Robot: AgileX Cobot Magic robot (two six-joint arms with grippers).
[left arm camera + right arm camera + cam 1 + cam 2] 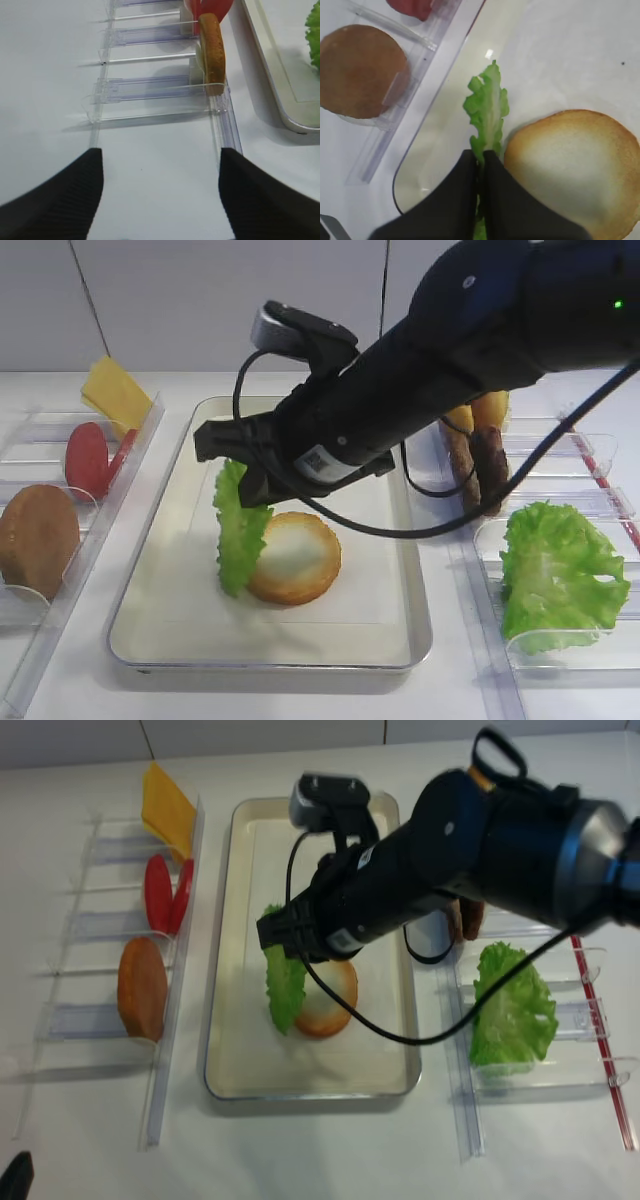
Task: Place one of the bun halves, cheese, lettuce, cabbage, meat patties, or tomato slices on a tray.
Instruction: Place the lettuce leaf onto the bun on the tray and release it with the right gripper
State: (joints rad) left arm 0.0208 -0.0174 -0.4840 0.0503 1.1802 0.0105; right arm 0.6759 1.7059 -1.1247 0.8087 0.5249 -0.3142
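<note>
Right wrist view: right gripper (481, 159) clamped on lettuce (487, 112), which hangs edge-down over the tray (180, 570), just beside the bun half (296, 558) near its middle. Left gripper (160, 195) spread apart, holding nothing.

The light is bright and even, and it comes from above. The white tabletop (70, 695) looks very pale, almost washed out. The tray (412, 640) is the landmark: a soft grey shadow lies inside it, under the arm. A small white glare spot shines on its rim in the right wrist view. Above the tray, the arm looks blurry in the second high view. The near black tool (481, 205) is soft and out of focus.
</note>
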